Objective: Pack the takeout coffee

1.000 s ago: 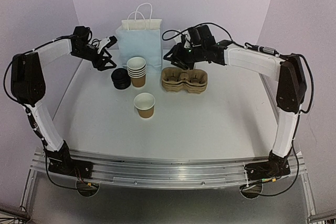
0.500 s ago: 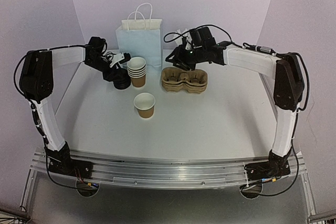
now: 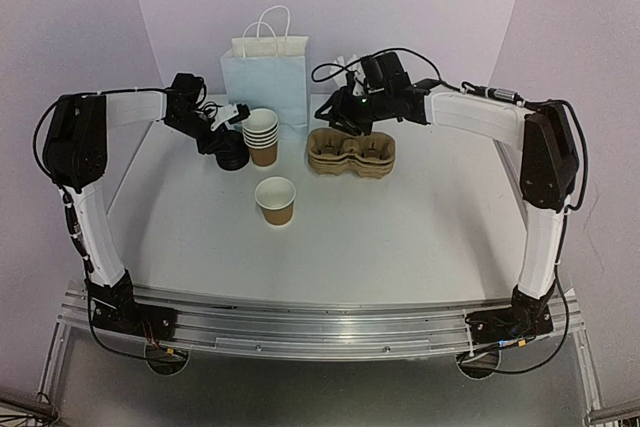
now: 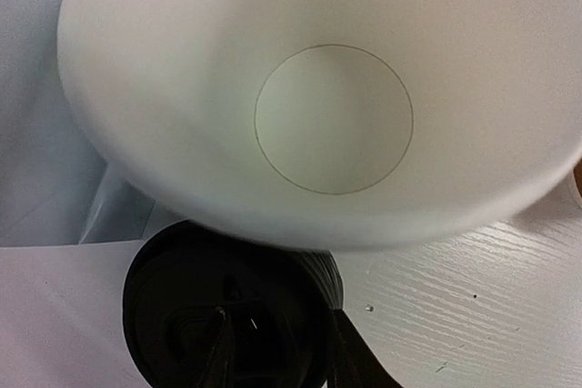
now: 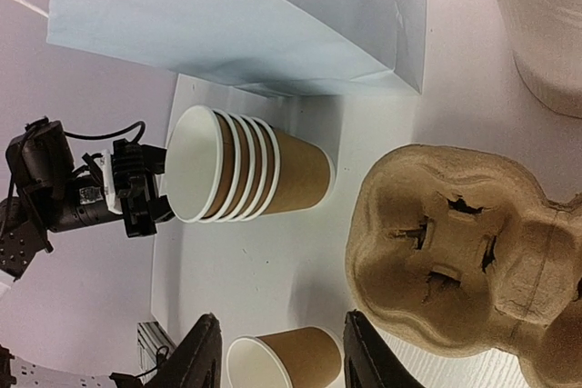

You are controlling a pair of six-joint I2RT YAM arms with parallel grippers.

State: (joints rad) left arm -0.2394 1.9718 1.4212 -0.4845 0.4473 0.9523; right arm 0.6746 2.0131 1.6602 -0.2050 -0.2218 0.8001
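A stack of brown paper cups (image 3: 261, 135) stands in front of the bag, and a single cup (image 3: 275, 199) stands alone nearer me. A stack of black lids (image 3: 230, 152) sits left of the cup stack. My left gripper (image 3: 225, 125) is low over the lids. In the left wrist view its dark fingers (image 4: 359, 356) straddle the right rim of the top lid (image 4: 182, 306), jaws apart, with the top cup's white inside (image 4: 332, 120) just beyond. My right gripper (image 3: 336, 115) hovers open and empty behind the cup carrier. The right wrist view shows the single cup (image 5: 291, 361) and the cup stack (image 5: 245, 174).
A pale blue paper bag (image 3: 265, 82) with white handles stands upright at the back. Stacked brown pulp cup carriers (image 3: 350, 152) lie right of the cups, also in the right wrist view (image 5: 464, 252). A pale rounded object (image 5: 546, 43) sits behind the carriers.
My left gripper swung right from beside the bag down onto the lid stack, then nearly stopped. My right gripper has barely moved.
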